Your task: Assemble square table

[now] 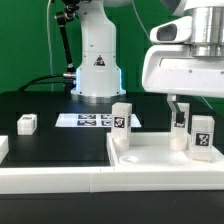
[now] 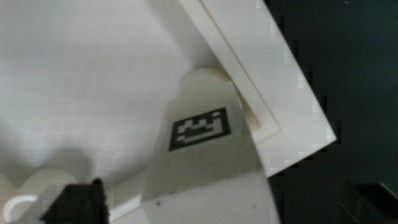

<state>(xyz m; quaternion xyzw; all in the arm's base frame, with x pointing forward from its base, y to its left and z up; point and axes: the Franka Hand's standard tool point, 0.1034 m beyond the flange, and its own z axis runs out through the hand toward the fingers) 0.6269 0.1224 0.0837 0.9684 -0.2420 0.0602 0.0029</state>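
Note:
The white square tabletop (image 1: 150, 158) lies at the front of the exterior view, towards its right. Three white tagged legs stand on it: one at its left corner (image 1: 122, 119), one at the right (image 1: 203, 136), and one (image 1: 180, 137) between them. My gripper (image 1: 179, 112) hangs at the right leg. In the wrist view the tabletop (image 2: 107, 90) fills the picture, with its raised rim (image 2: 267, 80) and a tagged leg (image 2: 201, 128) near the rim. The two dark fingers (image 2: 80, 203) of the gripper (image 2: 222, 206) stand wide apart, open, with nothing gripped.
A loose white leg block (image 1: 27, 124) lies on the black table at the exterior view's left. The marker board (image 1: 92, 120) lies in front of the robot base (image 1: 97, 70). The long white border rail (image 1: 55, 180) runs along the front.

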